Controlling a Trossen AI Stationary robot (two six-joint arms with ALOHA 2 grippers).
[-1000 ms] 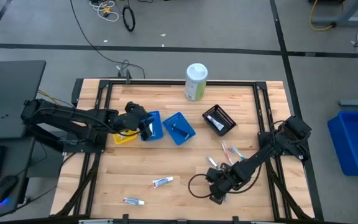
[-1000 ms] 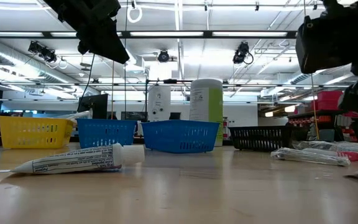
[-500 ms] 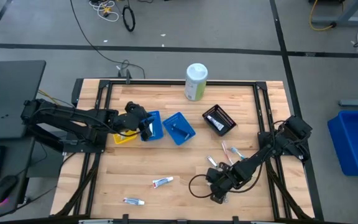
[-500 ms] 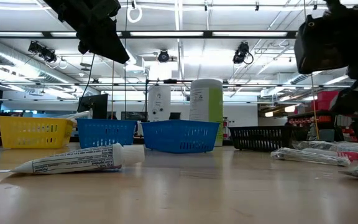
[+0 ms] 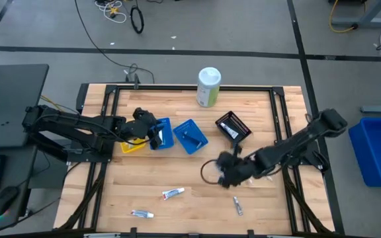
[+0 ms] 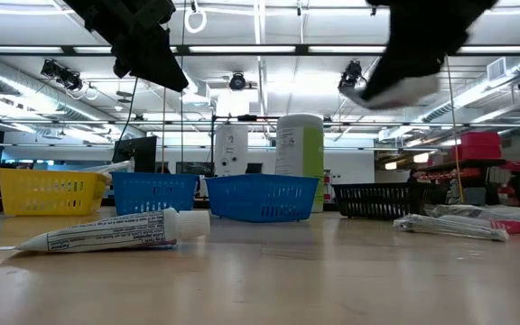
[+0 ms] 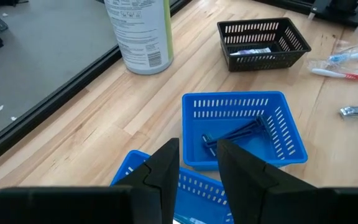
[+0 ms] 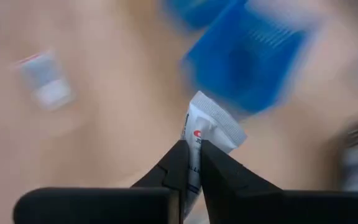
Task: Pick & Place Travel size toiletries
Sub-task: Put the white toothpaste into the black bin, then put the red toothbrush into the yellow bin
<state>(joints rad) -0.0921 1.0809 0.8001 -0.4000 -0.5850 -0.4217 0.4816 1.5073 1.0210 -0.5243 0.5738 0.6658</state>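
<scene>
My right gripper [image 5: 225, 176] hangs above the table's middle right, shut on a small white toothpaste tube [image 8: 211, 127]; the low view shows the tube [image 6: 394, 91] high above the tabletop. Two more tubes [image 5: 172, 193] [image 5: 142, 213] lie flat near the front edge, and a small silver item [image 5: 237, 207] lies at the near right. Toothbrushes [image 7: 335, 73] lie on the wood right of the trays. My left gripper [image 7: 197, 167] hovers partly open over the blue trays [image 5: 161, 133] with nothing between its fingers. A blue razor [image 7: 240, 132] lies in the right blue tray [image 7: 294, 140]. My right gripper pinches the toothpaste tube's body [image 8: 194, 142] between its two fingers. The tube's flat crimped end [image 8: 219, 121] sticks out beyond the fingertips. The fingers slant down from the table's right side. The tube is lifted clear of the table.
A tall white-green canister [image 5: 208, 86] stands at the far edge. A black basket [image 5: 233, 127] sits right of the blue trays, a yellow tray [image 5: 131, 146] left of them. Bare wood lies between the trays and the front tubes.
My right gripper has risen from the near right of the table and swung toward the far edge and the blue trays, turning as it went. The toothpaste tube has come up with it, lifted clear of the wood.
</scene>
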